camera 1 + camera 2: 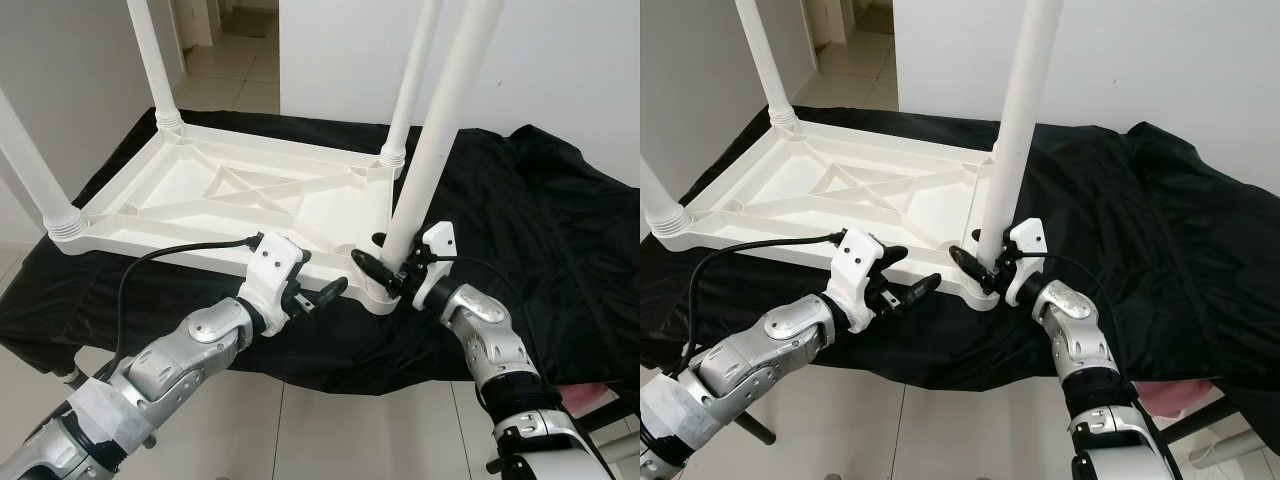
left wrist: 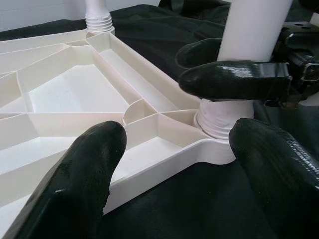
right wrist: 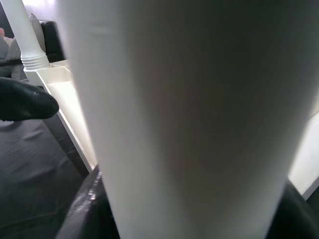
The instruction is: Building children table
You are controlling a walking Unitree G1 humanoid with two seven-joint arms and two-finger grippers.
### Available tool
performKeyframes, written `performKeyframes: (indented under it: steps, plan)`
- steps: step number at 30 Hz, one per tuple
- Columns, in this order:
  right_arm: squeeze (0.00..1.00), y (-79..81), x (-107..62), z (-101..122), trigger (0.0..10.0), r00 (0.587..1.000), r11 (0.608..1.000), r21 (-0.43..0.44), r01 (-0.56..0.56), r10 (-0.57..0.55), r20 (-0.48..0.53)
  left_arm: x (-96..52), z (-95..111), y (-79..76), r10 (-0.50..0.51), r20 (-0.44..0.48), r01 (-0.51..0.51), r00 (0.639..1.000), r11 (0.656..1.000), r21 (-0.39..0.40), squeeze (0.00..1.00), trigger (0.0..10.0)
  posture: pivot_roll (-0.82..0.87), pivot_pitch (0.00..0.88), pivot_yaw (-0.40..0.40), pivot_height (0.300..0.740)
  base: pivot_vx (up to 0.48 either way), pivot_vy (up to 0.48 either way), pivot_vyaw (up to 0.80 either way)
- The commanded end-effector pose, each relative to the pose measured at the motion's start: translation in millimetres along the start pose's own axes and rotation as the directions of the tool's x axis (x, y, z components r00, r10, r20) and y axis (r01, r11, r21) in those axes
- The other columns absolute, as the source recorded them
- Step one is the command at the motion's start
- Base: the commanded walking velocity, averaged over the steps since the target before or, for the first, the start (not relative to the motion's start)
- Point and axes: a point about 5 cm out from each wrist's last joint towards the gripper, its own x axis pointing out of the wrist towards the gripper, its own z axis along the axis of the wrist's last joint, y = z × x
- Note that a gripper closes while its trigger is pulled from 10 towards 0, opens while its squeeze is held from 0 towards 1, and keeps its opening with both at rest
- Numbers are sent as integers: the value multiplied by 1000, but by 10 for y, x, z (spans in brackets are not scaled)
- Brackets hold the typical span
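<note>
Right gripper (image 1: pixel 392 266): fingers closed around the base of the near-right table leg (image 1: pixel 432 150), just above its socket. The leg stands upright, slightly tilted.

Left gripper (image 1: pixel 322 291): fingers spread apart, holding nothing, tips near the tabletop's front edge, at about 9 o'clock from the gripped leg's socket.

White children's tabletop (image 1: pixel 220 190): inverted, ribbed underside up, lying on a black cloth (image 1: pixel 540 220) that drapes the support. Three further legs stand in corner sockets: near-left leg (image 1: pixel 30 160) at 9 o'clock, far-left leg (image 1: pixel 155 65) at 11 o'clock, far-right leg (image 1: pixel 410 85) at 12 o'clock of the gripped leg.
</note>
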Motion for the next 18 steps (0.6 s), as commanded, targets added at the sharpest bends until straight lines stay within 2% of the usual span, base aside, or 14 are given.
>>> performKeyframes:
  steps: [1, 7, 8, 10, 13, 18]
  plan:
    - [0, 30, -21, -62, 0, 1000, 1000, 8, -19, 20, -9, -55, 2, -228, -440, -9, 440, 898, 898, 18, 0, 10000, -21, 0, -27, 740, 0, 0, 0]
    - [0, 34, -63, -107, 0, 1000, 1000, 5, 0, 0, -13, -61, -1, -235, -440, -9, 440, 898, 898, 16, 0, 10000, -23, 0, -27, 740, 0, 0, 0]
    - [0, 48, -92, -122, 10000, 1000, 999, 24, 28, -28, -3, -56, 1, -240, -441, -8, 441, 897, 897, 18, 0, 10000, -44, 0, -45, 740, 0, 0, 0]
    - [0, 58, -111, -131, 10000, 999, 998, 38, 48, -48, 5, -52, 3, -244, -442, -7, 442, 897, 897, 19, 0, 10000, -44, 0, -45, 740, 0, 0, 0]
    - [0, 133, -155, -89, 10000, 976, 975, 64, 213, -216, 30, -47, 6, -237, -433, 4, 433, 901, 901, 15, 0, 10000, -100, 0, -40, 740, 0, 0, 0]
    - [0, 222, -169, -42, 10000, 946, 944, 94, 316, -321, 44, -37, -2, -234, -428, 5, 428, 904, 904, 13, 0, 10000, -100, 0, -40, 740, 0, 0, 0]
